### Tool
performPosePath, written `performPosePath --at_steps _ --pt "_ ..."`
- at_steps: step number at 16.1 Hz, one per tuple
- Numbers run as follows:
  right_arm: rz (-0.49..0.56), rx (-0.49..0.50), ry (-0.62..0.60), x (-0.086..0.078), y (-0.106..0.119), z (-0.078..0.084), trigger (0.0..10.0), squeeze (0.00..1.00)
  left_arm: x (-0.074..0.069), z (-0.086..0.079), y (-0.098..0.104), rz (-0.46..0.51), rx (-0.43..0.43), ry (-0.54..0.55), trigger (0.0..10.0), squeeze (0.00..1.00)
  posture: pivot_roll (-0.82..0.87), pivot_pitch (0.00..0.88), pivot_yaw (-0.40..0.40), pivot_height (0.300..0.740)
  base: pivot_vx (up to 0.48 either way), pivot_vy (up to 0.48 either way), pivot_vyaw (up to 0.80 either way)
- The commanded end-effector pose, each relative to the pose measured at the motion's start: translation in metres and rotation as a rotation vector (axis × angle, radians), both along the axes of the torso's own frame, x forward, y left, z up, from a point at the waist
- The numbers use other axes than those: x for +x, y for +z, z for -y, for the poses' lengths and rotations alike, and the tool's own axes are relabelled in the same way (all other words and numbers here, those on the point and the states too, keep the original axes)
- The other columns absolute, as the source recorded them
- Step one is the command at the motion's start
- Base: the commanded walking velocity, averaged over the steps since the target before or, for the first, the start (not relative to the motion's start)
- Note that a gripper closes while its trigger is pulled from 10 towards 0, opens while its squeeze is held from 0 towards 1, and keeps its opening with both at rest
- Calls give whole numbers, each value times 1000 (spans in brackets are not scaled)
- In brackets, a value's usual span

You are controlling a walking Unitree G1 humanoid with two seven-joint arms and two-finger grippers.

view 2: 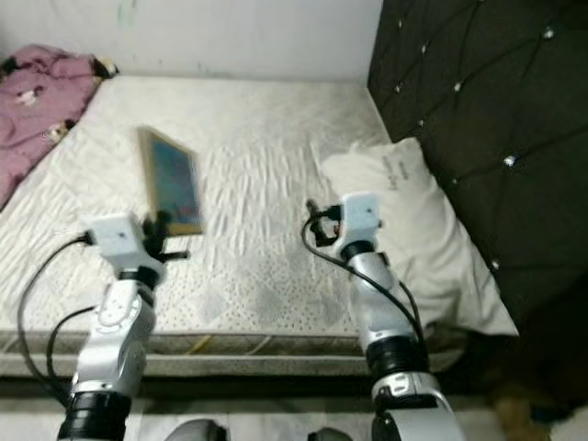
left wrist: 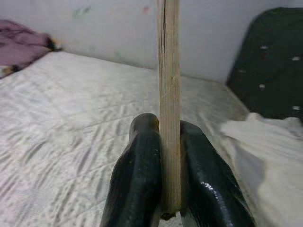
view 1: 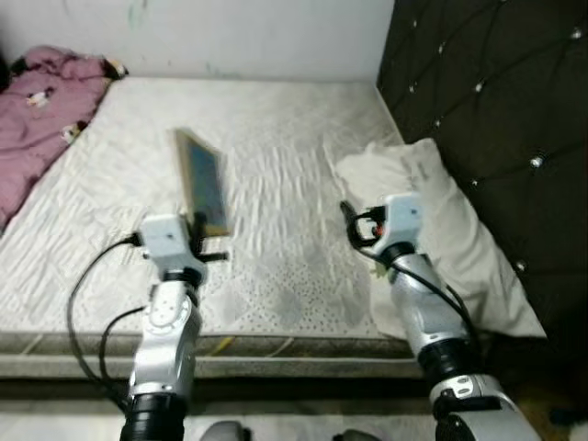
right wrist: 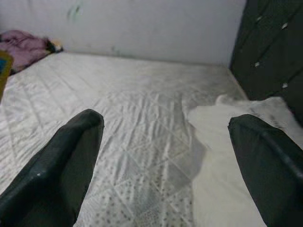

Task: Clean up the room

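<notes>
A book with a yellow-bordered blue cover stands upright on edge above the white mattress (view 1: 276,129). My left gripper (left wrist: 169,128) is shut on its lower edge, one black finger on each side. The book's thin paper edge (left wrist: 169,71) rises straight up between the fingers. My right gripper (right wrist: 165,125) is open, with nothing between its fingers (right wrist: 71,161). It hovers over the mattress just left of the white pillow (view 1: 441,216).
A pink blanket (view 1: 41,115) is bunched at the bed's far left corner. A dark tufted headboard (view 1: 496,101) runs along the right side behind the pillow. A white wall (view 1: 230,32) closes the far side. The mattress's front edge (view 1: 276,344) lies just before me.
</notes>
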State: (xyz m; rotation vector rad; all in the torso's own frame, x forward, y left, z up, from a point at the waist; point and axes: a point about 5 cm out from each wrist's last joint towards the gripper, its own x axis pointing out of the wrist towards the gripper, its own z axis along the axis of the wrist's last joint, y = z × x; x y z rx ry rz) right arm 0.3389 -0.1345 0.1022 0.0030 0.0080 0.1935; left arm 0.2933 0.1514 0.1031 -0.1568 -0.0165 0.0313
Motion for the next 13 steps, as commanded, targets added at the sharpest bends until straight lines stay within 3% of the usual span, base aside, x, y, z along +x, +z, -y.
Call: performPosePath --at_steps 1,5,8,11,13 --pt "22 8 18 3 7 -8 10000 0 3 -8 12 53 25 19 10000 0 -5 0 -19 740 0 255 0" --pt "20 7 22 3 6 -9 10000 0 3 -7 14 69 30 9 10000 0 -4 0 -19 740 0 0 0" --pt "17 9 21 2 5 -9 10000 0 2 -7 15 79 25 0 10000 0 -4 0 -17 740 0 0 -602" --pt "18 9 22 2 5 -9 10000 0 2 -7 15 79 29 -3 10000 0 -5 0 -17 740 0 0 0" --pt "18 10 21 2 5 -9 10000 0 2 -7 15 82 28 -4 10000 0 -5 0 -17 740 274 0 0"
